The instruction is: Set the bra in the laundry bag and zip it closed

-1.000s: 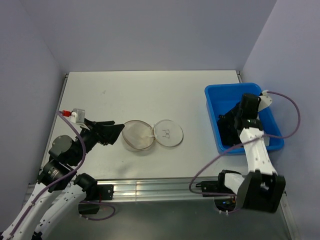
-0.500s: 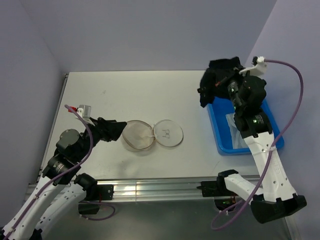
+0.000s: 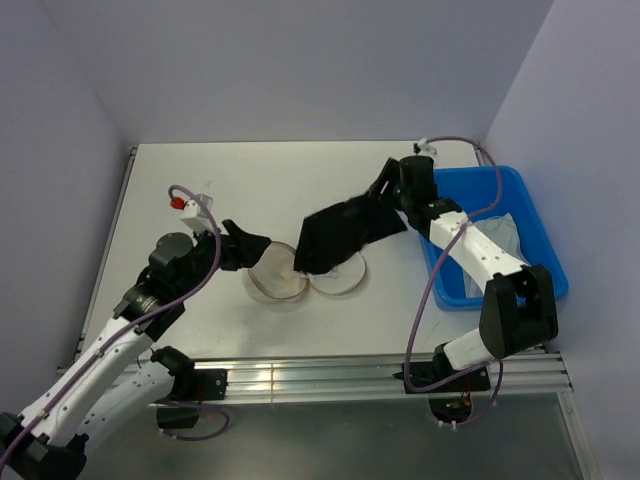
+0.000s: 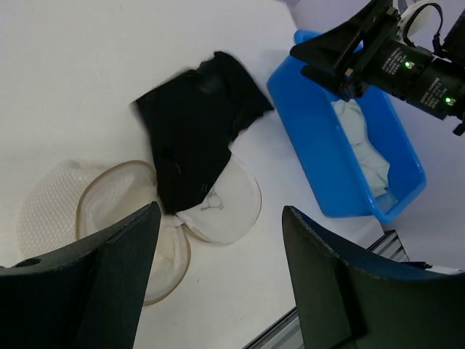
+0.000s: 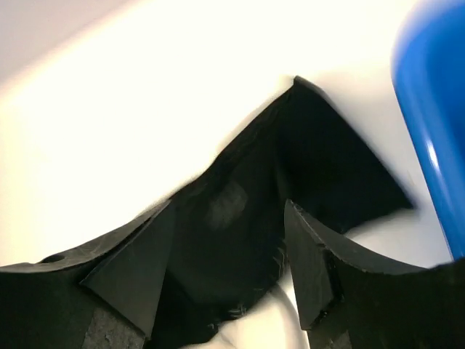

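The right pincer (image 5: pixel 229 206) is open, with the bra (image 3: pixel 335 235) just beyond its tips, draped over the lid (image 3: pixel 348 280) of the laundry bag (image 3: pixel 272 272), not inside. The left pincer (image 4: pixel 218 211), open too, hovers beside the bag. Stuffing and zipping remain.

The bra (image 3: pixel 335 235) is plain black — no pattern. The laundry bag (image 3: pixel 272 272) is translucent cream-white mesh, its lid (image 4: pixel 225 212) bearing a small dark mark. The bin (image 4: pixel 309 138) is bright blue, the cloth (image 4: pixel 361 149) inside it pale whitish; the table (image 3: pixel 250 180) is white.
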Motion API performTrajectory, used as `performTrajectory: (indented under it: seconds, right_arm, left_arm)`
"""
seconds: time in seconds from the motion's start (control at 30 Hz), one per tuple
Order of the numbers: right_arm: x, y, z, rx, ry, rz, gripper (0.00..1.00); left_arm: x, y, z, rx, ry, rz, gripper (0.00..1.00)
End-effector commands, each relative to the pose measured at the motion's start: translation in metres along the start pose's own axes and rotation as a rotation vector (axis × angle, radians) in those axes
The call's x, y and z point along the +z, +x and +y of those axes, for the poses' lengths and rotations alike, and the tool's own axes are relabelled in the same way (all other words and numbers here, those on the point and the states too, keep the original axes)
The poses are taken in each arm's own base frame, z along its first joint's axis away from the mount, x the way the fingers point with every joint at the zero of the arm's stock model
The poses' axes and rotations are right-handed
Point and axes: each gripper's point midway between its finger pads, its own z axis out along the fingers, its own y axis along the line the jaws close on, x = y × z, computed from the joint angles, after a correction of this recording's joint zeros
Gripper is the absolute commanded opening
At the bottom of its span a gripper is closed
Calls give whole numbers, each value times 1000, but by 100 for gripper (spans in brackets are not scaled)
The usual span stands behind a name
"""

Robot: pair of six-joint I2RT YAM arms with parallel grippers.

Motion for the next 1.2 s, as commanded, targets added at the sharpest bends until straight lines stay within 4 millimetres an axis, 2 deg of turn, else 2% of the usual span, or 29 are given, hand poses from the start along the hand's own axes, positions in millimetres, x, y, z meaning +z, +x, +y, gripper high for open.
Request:
performTrajectory:
  seconds: [0.0, 0.1, 0.13, 0.2, 0.23, 0.3, 0.33, 0.4, 0.43, 0.5, 0.53, 0.57, 0.67, 0.7, 0.73, 0.8, 0.83, 0.87, 0.9, 0.93, 0.97, 1.0, 1.03, 1.1, 1.17]
  right_arm:
    - [-17, -17, 16, -12, -63, -52, 69]
    - [-18, -8, 17, -52, -82, -9, 67]
    - [-17, 0, 16, -63, -87, 14, 59]
    - [-17, 15, 15, -100, -99, 56, 51]
    - [-15, 26, 13, -110, -97, 83, 43]
    - [-15, 38, 17, -123, -104, 107, 37]
    - [-16, 46, 14, -96, -91, 117, 34]
    - [-22, 48, 16, -49, -116, 99, 31]
    - [-33, 54, 11, -8, -126, 88, 28]
    - [-46, 50, 7, 24, -136, 35, 27]
    - [-61, 44, 5, 42, -159, -12, 27]
    - [-69, 42, 2, 62, -158, -33, 27]
    - [-101, 40, -6, 96, -198, -99, 19]
    - [-105, 44, -16, 100, -178, -111, 14]
    - [-121, 32, -13, 108, -207, -168, 11]
    - [-130, 35, -26, 102, -172, -182, 7]
    - [-139, 32, -29, 102, -180, -211, 5]
    - [-143, 35, -33, 99, -171, -212, 4]
    - [-146, 33, -36, 101, -170, -226, 4]
    - [-153, 31, -38, 105, -177, -252, 4]
    - [-155, 31, -39, 107, -180, -261, 4]
    - [-161, 28, -39, 111, -193, -280, 4]
    - [-164, 28, -39, 106, -195, -282, 4]
    - [-171, 25, -40, 103, -195, -291, 4]
    - [-176, 25, -45, 95, -181, -298, 3]
  left_arm:
    - [20, -10, -16, -22, 56, -2, 74]
    - [43, -11, -21, -39, 67, 19, 73]
    - [53, -11, -18, -48, 45, 27, 73]
    - [64, -18, -20, -51, 46, 6, 72]
    - [75, -19, -17, -59, 23, 11, 70]
    - [87, -20, -15, -62, 9, 8, 67]
    - [100, -18, -11, -57, -20, 14, 64]
    - [116, -12, -4, -46, -64, 58, 62]
    - [135, -11, -8, -18, -68, 86, 59]
    - [151, -4, -9, 19, -94, 136, 57]
    - [169, -2, -10, 59, -101, 164, 56]
    - [177, 5, -14, 81, -100, 188, 53]
    - [211, 19, -27, 167, -65, 236, 46]
    - [221, 9, -41, 191, -39, 217, 43]
    - [237, 32, -37, 209, -51, 270, 35]
    - [251, 49, -38, 244, -69, 317, 33]
    - [270, 58, -46, 276, -79, 325, 36]
    - [274, 72, -43, 299, -102, 371, 38]
    - [281, 78, -49, 323, -98, 381, 40]
    - [296, 89, -58, 386, -100, 372, 45]
    - [302, 96, -57, 421, -116, 376, 48]
    - [311, 87, -70, 463, -98, 342, 50]
    - [321, 108, -63, 489, -104, 375, 52]
    - [336, 119, -59, 530, -101, 381, 54]
    - [342, 125, -56, 550, -98, 391, 55]
